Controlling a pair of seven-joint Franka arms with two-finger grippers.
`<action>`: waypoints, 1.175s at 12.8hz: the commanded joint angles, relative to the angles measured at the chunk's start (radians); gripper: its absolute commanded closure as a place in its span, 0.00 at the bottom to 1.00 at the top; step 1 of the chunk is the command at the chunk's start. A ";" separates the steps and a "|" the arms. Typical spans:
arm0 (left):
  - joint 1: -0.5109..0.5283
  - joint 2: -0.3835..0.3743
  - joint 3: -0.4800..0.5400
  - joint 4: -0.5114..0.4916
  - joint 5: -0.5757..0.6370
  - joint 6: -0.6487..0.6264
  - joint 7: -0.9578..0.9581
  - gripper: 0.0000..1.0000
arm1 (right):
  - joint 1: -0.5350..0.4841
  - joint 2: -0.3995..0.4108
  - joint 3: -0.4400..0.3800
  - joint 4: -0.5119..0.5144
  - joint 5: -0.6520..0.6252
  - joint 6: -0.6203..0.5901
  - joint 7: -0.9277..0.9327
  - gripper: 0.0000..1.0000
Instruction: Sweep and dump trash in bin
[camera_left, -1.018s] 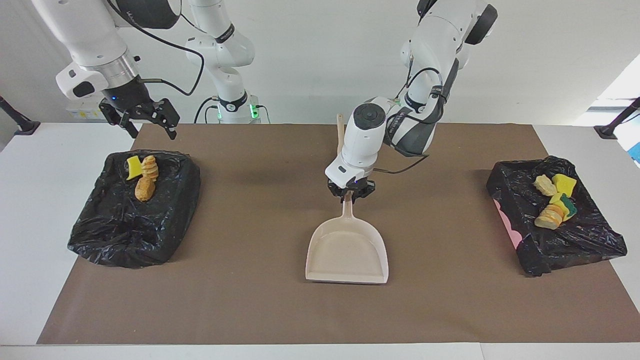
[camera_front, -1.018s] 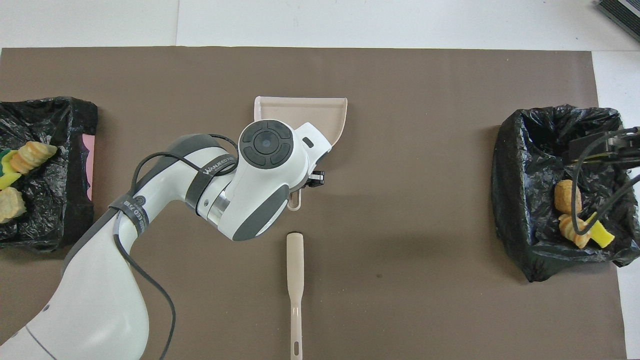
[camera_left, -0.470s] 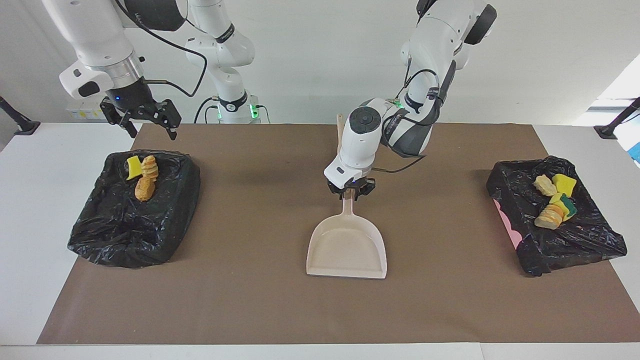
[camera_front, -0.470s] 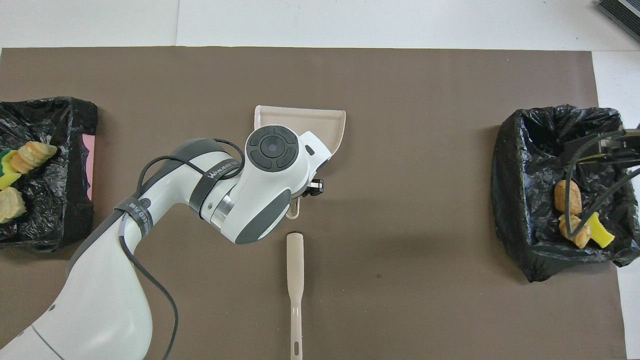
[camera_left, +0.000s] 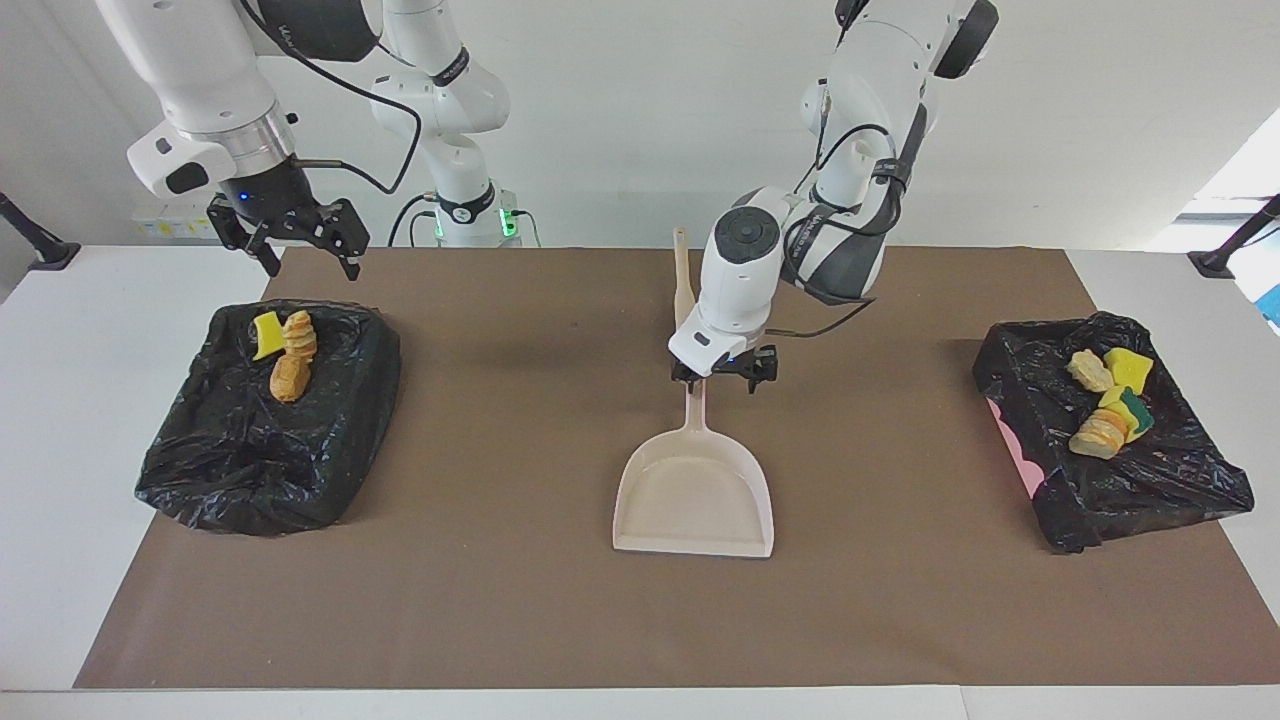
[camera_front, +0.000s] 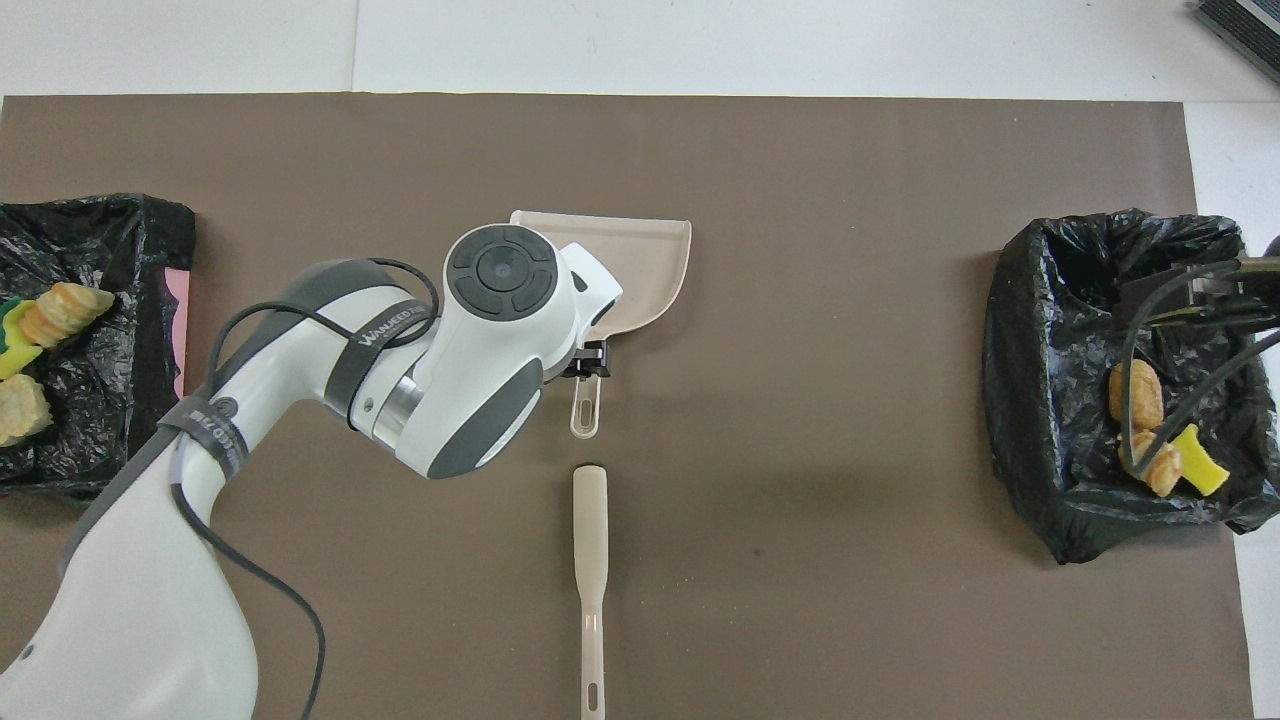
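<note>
The beige dustpan (camera_left: 694, 497) lies flat in the middle of the brown mat, its handle (camera_left: 696, 412) pointing toward the robots. My left gripper (camera_left: 727, 378) hangs open just above the handle's end, holding nothing; in the overhead view the arm hides most of the left gripper (camera_front: 590, 361). My right gripper (camera_left: 310, 262) is open and empty, waiting high over the black-lined bin (camera_left: 270, 430) at the right arm's end. Trash (camera_left: 290, 352) lies in that bin: a yellow sponge piece and two bread-like lumps. More trash (camera_left: 1108, 405) lies in the other bin (camera_left: 1120, 480).
The beige brush (camera_front: 590, 560) lies on the mat (camera_front: 850, 300), nearer to the robots than the dustpan (camera_front: 650, 262) and in line with its handle. The two bins (camera_front: 1060, 380) (camera_front: 100, 420) stand at the mat's two ends.
My left gripper has opened, let go of the dustpan handle and lifted a little toward the left arm's end. The dustpan stays flat on the mat. The right gripper has barely shifted.
</note>
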 joint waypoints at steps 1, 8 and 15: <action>-0.006 -0.117 0.078 -0.029 -0.001 -0.084 0.125 0.00 | -0.004 -0.009 0.003 -0.010 -0.009 0.024 0.015 0.00; 0.005 -0.373 0.356 -0.041 -0.117 -0.200 0.578 0.00 | -0.004 -0.009 0.003 -0.010 -0.008 0.021 0.011 0.00; 0.132 -0.387 0.368 0.178 -0.166 -0.462 0.690 0.00 | -0.004 -0.012 0.003 -0.011 0.023 0.007 0.001 0.00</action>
